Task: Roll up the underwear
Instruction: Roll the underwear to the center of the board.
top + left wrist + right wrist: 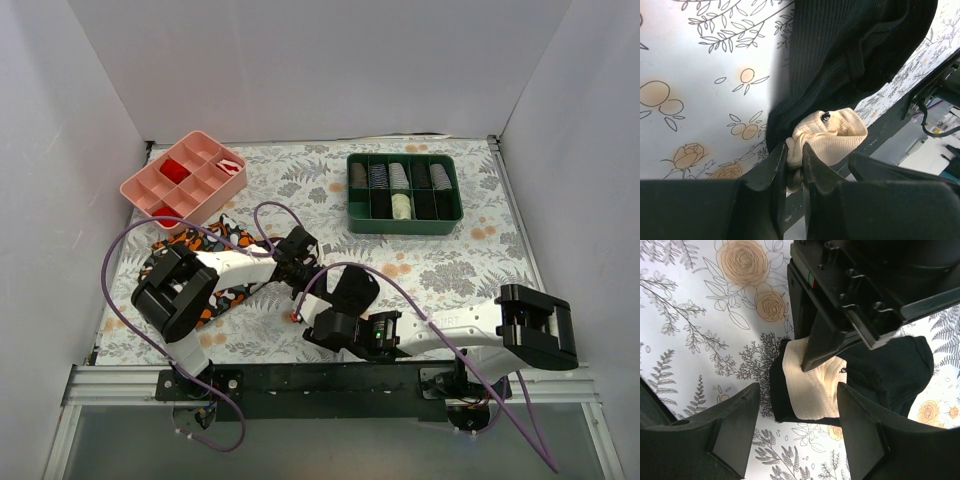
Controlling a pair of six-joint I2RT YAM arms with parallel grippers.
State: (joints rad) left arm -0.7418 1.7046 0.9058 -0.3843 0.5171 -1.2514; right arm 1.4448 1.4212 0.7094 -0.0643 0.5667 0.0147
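Note:
The underwear (350,287), black with a cream waistband, lies bunched on the floral table in front of the arms. In the left wrist view its black fabric (840,50) spreads away from me and the waistband (832,132) is gathered at the fingers. My left gripper (794,147) is shut on a fold of the waistband; from above it (318,268) sits at the garment's left edge. My right gripper (797,386) is open just above the waistband (812,385), one finger on each side, not touching. The left gripper's finger (825,345) presses on the cream band.
A pink compartment tray (185,180) stands at the back left and a green bin (403,190) of rolled items at the back right. An orange, black and white patterned cloth (200,245) lies under the left arm. Purple cables (120,250) loop over the table.

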